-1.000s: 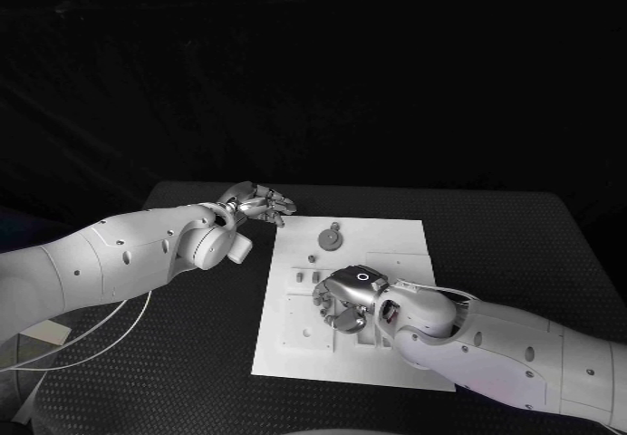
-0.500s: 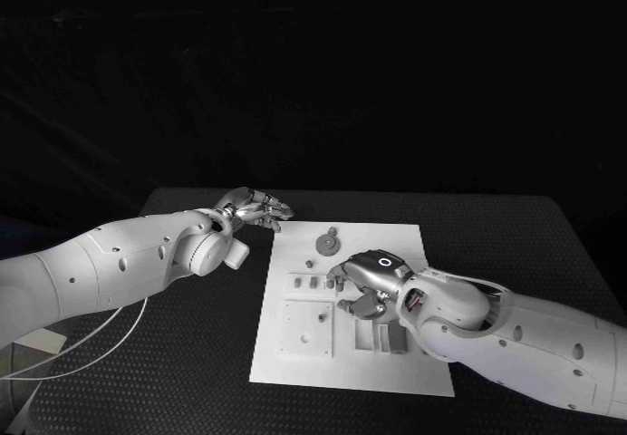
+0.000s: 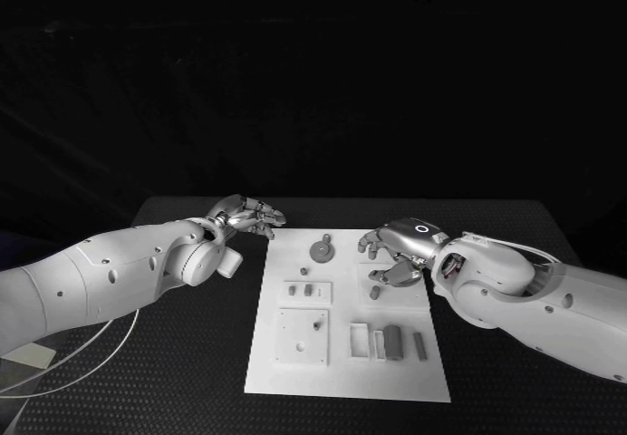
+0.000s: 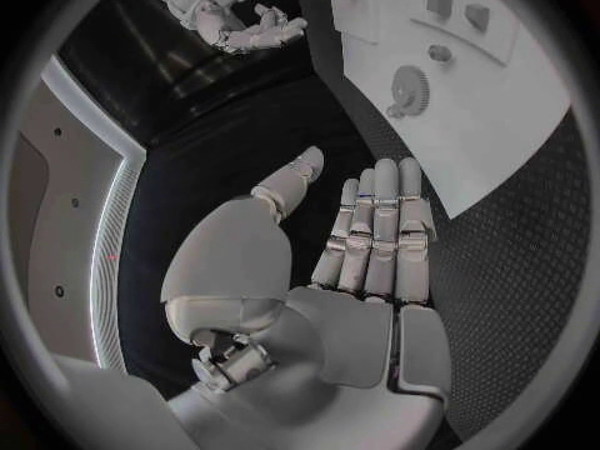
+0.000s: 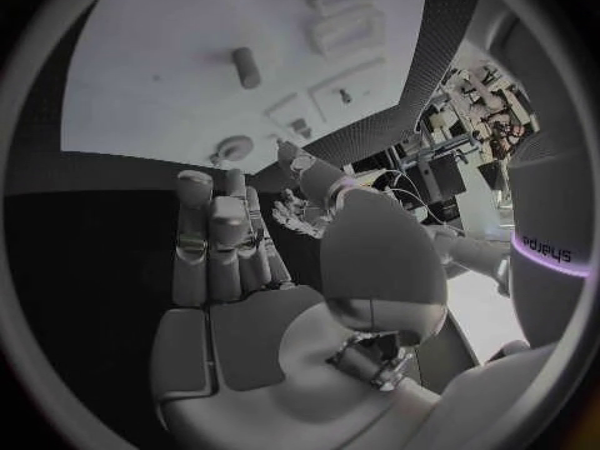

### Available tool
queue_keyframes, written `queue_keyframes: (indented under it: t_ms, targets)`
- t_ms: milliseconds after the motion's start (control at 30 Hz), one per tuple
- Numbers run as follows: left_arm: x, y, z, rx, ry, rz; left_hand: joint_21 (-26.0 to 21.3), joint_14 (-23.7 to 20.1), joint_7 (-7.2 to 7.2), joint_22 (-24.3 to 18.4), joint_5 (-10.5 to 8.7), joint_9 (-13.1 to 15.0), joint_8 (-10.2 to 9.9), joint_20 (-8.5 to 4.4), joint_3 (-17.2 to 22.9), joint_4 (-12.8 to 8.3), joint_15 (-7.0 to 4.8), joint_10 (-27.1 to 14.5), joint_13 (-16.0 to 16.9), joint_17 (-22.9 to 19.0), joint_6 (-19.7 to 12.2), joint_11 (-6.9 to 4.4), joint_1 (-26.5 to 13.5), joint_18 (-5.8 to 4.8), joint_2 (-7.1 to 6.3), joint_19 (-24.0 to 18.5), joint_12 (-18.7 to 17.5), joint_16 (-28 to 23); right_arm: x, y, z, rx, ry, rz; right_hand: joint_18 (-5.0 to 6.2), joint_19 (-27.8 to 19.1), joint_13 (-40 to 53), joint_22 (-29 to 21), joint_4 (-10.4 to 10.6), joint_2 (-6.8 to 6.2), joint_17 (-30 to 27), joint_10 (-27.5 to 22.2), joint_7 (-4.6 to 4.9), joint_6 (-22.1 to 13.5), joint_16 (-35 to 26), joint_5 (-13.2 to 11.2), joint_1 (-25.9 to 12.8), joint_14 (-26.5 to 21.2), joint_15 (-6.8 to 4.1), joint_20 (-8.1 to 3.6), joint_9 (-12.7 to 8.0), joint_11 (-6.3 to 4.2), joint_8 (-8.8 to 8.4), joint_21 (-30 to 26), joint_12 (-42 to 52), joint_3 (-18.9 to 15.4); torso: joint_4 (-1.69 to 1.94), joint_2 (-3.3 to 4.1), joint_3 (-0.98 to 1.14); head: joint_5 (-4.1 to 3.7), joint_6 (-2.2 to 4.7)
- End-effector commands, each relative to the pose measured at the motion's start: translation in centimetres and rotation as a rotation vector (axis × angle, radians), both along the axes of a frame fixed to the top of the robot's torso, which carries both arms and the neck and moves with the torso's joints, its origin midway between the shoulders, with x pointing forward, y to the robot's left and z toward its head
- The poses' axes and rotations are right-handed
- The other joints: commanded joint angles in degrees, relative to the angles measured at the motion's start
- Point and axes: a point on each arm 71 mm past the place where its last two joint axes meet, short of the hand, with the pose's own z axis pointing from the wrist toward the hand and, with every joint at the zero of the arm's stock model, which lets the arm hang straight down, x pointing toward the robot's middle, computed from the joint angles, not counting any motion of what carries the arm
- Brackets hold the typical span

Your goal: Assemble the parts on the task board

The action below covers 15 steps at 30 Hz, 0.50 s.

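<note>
The white task board (image 3: 392, 381) lies in the middle of the black table. On it are a round gear-like part (image 3: 320, 246), a small cylinder (image 3: 375, 292), two small pieces in a recessed square (image 3: 304, 291), a square plate (image 3: 302, 335) and upright blocks (image 3: 390, 343). My right hand (image 3: 396, 251) hovers over the board's far right part, fingers apart and holding nothing. Off the board's far left corner my left hand (image 3: 250, 216) is held above the table, empty. The right wrist view shows bent fingers (image 5: 219, 240), the cylinder (image 5: 246, 67) and the gear (image 5: 231, 150). In the left wrist view the fingers (image 4: 375, 230) are extended near the gear (image 4: 409, 90).
Black textured table (image 3: 523, 236) surrounds the board on all sides. A white cable (image 3: 79, 340) hangs beside my left arm at the table's left edge. The left wrist view also shows my right hand (image 4: 231, 15) above the table.
My right hand has lifted off the board's middle and moved to its far right part, uncovering the small cylinder and the blocks. The left hand has hardly moved.
</note>
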Motion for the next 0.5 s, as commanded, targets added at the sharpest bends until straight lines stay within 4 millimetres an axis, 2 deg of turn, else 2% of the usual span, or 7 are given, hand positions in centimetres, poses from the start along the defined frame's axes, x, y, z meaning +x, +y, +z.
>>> queue_keyframes:
  t_ms: [33, 67, 133, 167, 233, 400, 500]
  targets:
    - [0.0, 0.1, 0.2, -0.013, -0.015, -0.005, -0.39, -0.07, -0.09, -0.09, 0.15, -0.06, 0.26, 0.14, -0.39, 0.09, 0.24, 0.24, 0.06, 0.09, -0.14, 0.18, -0.41, 0.55, 0.01, 0.41, 0.28, -0.27, 0.2, -0.7, -1.0, -0.085, 0.089, 0.017, 3.60, -0.79, -0.53, 1.02, 1.25, -1.11, 0.06, -1.07, -0.08, -1.09, -0.10, 0.17, -0.03, -1.04, 0.73, 0.13, -0.40, 0.49, -0.41, -0.39, -0.59, 0.33, 0.18, 0.01, -0.08, -0.44, 0.38]
    - [0.0, 0.1, 0.2, -0.013, -0.015, -0.003, -0.39, -0.07, -0.09, -0.10, 0.15, -0.05, 0.26, 0.13, -0.39, 0.08, 0.24, 0.24, 0.06, 0.09, -0.14, 0.17, -0.41, 0.55, 0.01, 0.41, 0.28, -0.27, 0.2, -0.7, -1.0, -0.090, 0.093, 0.016, 3.60, -0.87, -0.64, 1.05, 1.57, -1.31, 0.09, -1.09, -0.19, -1.12, -0.02, 0.16, -0.03, -1.16, 0.80, 0.19, -0.43, 0.53, -0.33, -0.40, -0.62, 0.35, 0.18, 0.01, -0.08, -0.44, 0.38]
    - [0.0, 0.0, 0.2, -0.014, -0.015, -0.004, -0.40, -0.07, -0.09, -0.10, 0.15, -0.05, 0.26, 0.13, -0.40, 0.08, 0.24, 0.25, 0.06, 0.09, -0.13, 0.17, -0.41, 0.55, 0.01, 0.41, 0.28, -0.27, 0.4, -1.1, -1.2, -0.106, 0.105, 0.010, 3.60, -1.11, -0.97, 1.11, 2.35, -1.59, 0.15, -1.43, -1.03, -1.13, 0.13, 0.15, -0.14, -1.50, 0.98, 0.34, -0.49, 0.72, -0.08, -0.45, -0.84, 0.26, 0.04, 0.06, 0.00, -0.39, 0.53]
    - [0.0, 0.0, 0.2, -0.015, -0.015, -0.006, -0.40, -0.07, -0.10, -0.10, 0.15, -0.05, 0.27, 0.14, -0.40, 0.08, 0.24, 0.26, 0.07, 0.09, -0.13, 0.17, -0.41, 0.54, 0.00, 0.41, 0.28, -0.27, 0.4, -1.2, -1.3, -0.112, 0.110, 0.007, 3.60, -1.17, -1.04, 1.12, 2.53, -1.64, 0.16, -1.46, -1.07, -1.01, 0.18, 0.14, -0.13, -1.58, 1.01, 0.36, -0.48, 0.75, 0.06, -0.45, -0.86, 0.22, 0.06, 0.07, 0.02, -0.45, 0.55]
    - [0.0, -0.1, 0.2, -0.015, -0.012, -0.007, -0.40, -0.07, -0.10, -0.10, 0.15, -0.06, 0.27, 0.14, -0.41, 0.07, 0.23, 0.26, 0.07, 0.10, -0.13, 0.17, -0.41, 0.54, -0.01, 0.41, 0.28, -0.27, 0.6, -1.3, -1.5, -0.121, 0.116, 0.005, 3.60, -1.30, -1.21, 1.16, 2.97, -1.63, 0.17, -1.38, -0.77, -0.15, 0.30, 0.14, -0.11, -1.73, 1.03, 0.40, -0.31, 0.76, 0.71, -0.44, -0.82, 0.09, 0.17, 0.07, 0.03, -0.62, 0.48]
    - [0.1, -0.1, 0.2, -0.015, -0.013, -0.008, -0.43, -0.08, -0.09, -0.11, 0.15, -0.07, 0.26, 0.14, -0.44, 0.06, 0.24, 0.26, 0.08, 0.10, -0.16, 0.16, -0.43, 0.54, -0.04, 0.41, 0.28, -0.29, 0.6, -1.0, -2.4, -0.153, 0.145, 0.015, 3.60, -1.31, -1.32, 1.18, 3.26, -1.49, 0.17, -1.23, -0.61, 0.18, 0.44, 0.13, 0.00, -1.78, 1.01, 0.40, -0.26, 0.74, 1.05, -0.38, -0.73, -0.04, -0.01, 0.07, 0.08, -0.49, 0.52]
    - [0.1, -0.2, 0.2, -0.016, -0.012, -0.010, -0.44, -0.08, -0.09, -0.11, 0.15, -0.07, 0.26, 0.14, -0.45, 0.06, 0.24, 0.26, 0.08, 0.11, -0.16, 0.16, -0.44, 0.54, -0.03, 0.42, 0.27, -0.30, 0.3, -1.0, -3.0, -0.171, 0.165, 0.024, 3.60, -1.35, -1.44, 1.18, 3.53, -1.46, 0.16, -1.15, -0.47, 0.56, 0.54, 0.13, -0.02, -1.82, 0.99, 0.41, -0.20, 0.72, 1.39, -0.35, -0.67, -0.20, 0.12, 0.06, 0.09, -0.49, 0.41]
